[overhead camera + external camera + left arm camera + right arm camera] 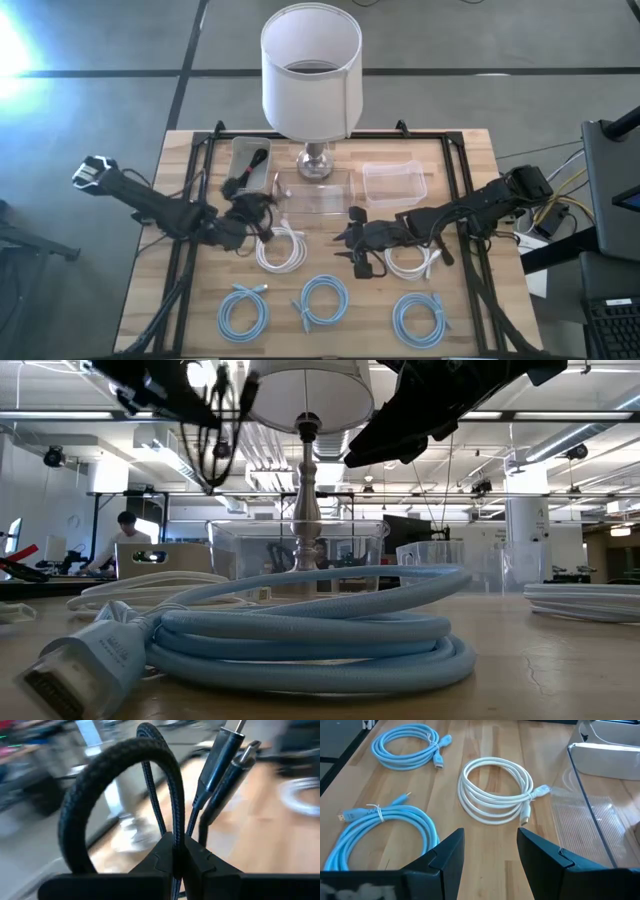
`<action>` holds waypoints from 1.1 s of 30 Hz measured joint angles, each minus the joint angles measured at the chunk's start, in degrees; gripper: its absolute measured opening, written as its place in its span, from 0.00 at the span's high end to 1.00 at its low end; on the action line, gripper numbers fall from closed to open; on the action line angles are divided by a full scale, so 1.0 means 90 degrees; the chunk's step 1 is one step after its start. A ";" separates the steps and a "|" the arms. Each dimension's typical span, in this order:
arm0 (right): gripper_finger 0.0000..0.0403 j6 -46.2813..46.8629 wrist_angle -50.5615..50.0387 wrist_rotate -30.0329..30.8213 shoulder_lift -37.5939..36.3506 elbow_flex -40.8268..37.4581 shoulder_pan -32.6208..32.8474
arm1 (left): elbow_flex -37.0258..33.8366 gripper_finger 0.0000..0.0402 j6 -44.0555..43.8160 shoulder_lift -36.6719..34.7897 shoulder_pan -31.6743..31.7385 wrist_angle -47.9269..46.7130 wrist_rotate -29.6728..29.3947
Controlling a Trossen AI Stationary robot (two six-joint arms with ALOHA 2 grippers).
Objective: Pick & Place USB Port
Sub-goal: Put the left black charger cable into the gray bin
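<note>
While our left gripper (177, 862) pinches a black braided coiled USB cable (120, 775) above the wooden slatted table (470, 300) near a white coiled cable (282, 250), our right gripper (490, 855) hovers with fingers spread over another white coil (495, 790)

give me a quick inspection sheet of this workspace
surface: wooden table, bare wood between the items
job's things: black cable in the left gripper; left clear bin already holds a black cable; middle clear bin and right clear bin look empty
clutter: lamp at the table's back edge
grippers: left gripper shut on the black cable, raised off the table; right gripper open, holding nothing
cables: two white coils; three light blue coils in the front row
surroundings: person at a desk in the room behind
</note>
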 joint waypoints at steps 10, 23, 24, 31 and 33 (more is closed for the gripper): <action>0.56 0.0000 0.0011 -0.0017 0.0000 0.0000 0.0001 | -0.0068 0.95 -0.3160 -0.0653 0.1587 -0.3003 0.0198; 0.57 0.0000 0.0022 -0.0017 0.0000 0.0000 0.0001 | -0.0073 0.95 -0.2800 0.0190 0.4558 -0.2932 0.1877; 0.57 -0.0002 0.0022 -0.0017 0.0000 0.0000 0.0001 | -0.0073 0.95 -0.2799 0.0286 0.4699 -0.2930 0.1998; 0.57 -0.0002 0.0024 -0.0017 0.0000 0.0000 0.0001 | -0.0075 0.89 -0.2483 0.1104 0.4959 -0.2491 0.2268; 0.57 -0.0002 0.0024 -0.0017 0.0000 0.0000 0.0001 | -0.0075 0.87 -0.2392 0.1338 0.4959 -0.2239 0.2321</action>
